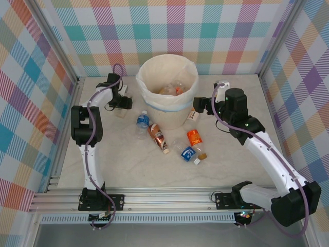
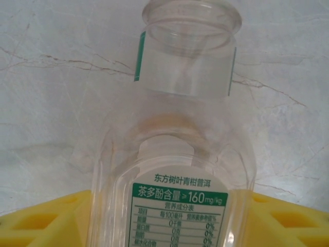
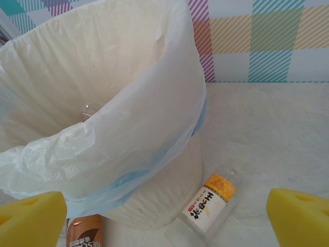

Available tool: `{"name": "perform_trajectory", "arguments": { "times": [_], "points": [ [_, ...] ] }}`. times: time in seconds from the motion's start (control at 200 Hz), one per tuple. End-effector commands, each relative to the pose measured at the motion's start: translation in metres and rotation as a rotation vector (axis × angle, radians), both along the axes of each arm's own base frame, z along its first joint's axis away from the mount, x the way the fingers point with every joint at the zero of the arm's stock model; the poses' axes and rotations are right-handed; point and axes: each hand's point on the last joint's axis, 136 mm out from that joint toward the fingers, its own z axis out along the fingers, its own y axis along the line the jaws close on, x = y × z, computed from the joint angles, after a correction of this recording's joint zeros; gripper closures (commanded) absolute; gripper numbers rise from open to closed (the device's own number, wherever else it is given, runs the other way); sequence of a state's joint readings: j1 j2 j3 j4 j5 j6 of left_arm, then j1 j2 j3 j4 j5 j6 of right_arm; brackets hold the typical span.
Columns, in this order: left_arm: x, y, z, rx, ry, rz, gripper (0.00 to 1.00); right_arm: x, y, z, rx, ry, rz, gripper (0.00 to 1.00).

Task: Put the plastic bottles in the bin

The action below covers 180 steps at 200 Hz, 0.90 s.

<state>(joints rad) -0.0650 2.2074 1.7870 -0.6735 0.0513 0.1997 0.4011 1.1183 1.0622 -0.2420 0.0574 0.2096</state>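
Right now your left pincer [image 1: 122, 104] sits toward the far-left corner of the pale marbled tabletop [image 1: 128, 170], just left of the large round cream-white bin lined with a white plastic bag [image 1: 175, 119]. In its wrist view the yellow foam pads [image 2: 46, 224] are closing in on both sides of a clear plastic bottle with a green-and-white label [image 2: 177, 170], but it is not yet clamped on that bottle. You cannot tell whether the bottle rests on the tabletop or is lifted off it.

Your right pincer [image 3: 167, 211] stands wide apart with nothing between its yellow pads, facing the bin from the right side. Just beyond it, a clear bottle with a white-and-orange label [image 3: 211, 206] lies at the foot of the bin.

The bin stands at the middle of the far edge, and a few bottles [image 1: 172, 88] already lie inside it. In front of it, toward the middle of the tabletop, more lie on their sides: a clear bottle with a blue label [image 1: 142, 123], a brown-labelled bottle [image 1: 158, 136] just beside it, an orange-labelled bottle [image 1: 194, 137], and a second blue-labelled bottle [image 1: 187, 153] nearer the near edge.
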Motion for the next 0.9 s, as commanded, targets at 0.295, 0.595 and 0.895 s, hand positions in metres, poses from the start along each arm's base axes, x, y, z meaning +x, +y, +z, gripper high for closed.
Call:
{"name": "perform_trajectory", "arguments": {
  "times": [0.295,0.595,0.895],
  "points": [
    [-0.01,-0.012,0.106,-0.159,-0.229,0.124,0.42,-0.013,0.016,0.025,0.063,-0.1,0.105,0.0],
    [-0.018,-0.04,0.262,-0.425,-0.601,0.117,0.44,-0.016,0.017,0.028,0.072,-0.134,0.124,0.01],
    [-0.057,-0.102,0.393,-0.584,-0.938,-0.155,0.43,-0.018,0.011,0.027,0.067,-0.141,0.098,0.0]
  ]
}}
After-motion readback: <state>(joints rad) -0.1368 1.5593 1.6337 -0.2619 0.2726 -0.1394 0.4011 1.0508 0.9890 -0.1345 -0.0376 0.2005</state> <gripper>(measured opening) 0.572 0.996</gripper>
